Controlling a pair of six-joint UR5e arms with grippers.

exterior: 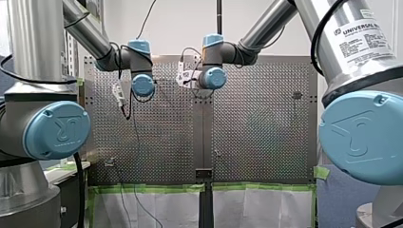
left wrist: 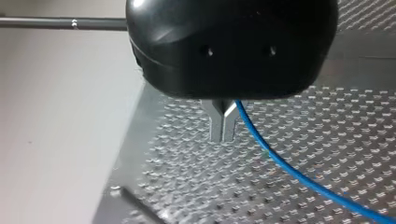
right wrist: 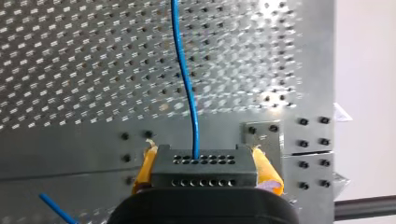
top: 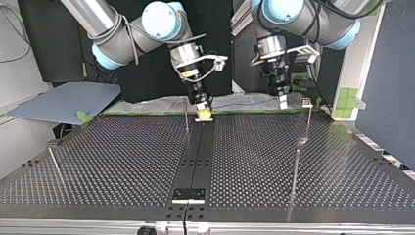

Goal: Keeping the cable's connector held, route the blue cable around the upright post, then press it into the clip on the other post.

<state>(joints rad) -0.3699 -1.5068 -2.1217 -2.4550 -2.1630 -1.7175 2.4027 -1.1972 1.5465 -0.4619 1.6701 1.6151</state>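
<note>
My right gripper (right wrist: 203, 151) is shut, its yellow pads (right wrist: 145, 169) clamping a dark connector block (right wrist: 203, 171). The blue cable (right wrist: 186, 79) leaves the block and runs ahead over the perforated table. In the top view my right gripper (top: 203, 111) hangs low by a thin upright post (top: 186, 115). My left gripper (left wrist: 223, 137) is shut, its metal fingers pinching the blue cable (left wrist: 289, 170), which trails off beside it. In the top view my left gripper (top: 283, 101) sits near the post with a clip (top: 306, 102) on top.
Other thin posts (top: 294, 180) (top: 55, 164) stand on the perforated table (top: 122, 161), towards its near edge in the top view. A black strip (top: 198, 156) runs down the table's middle to a small black block (top: 188, 194). Green tape lines the far edge.
</note>
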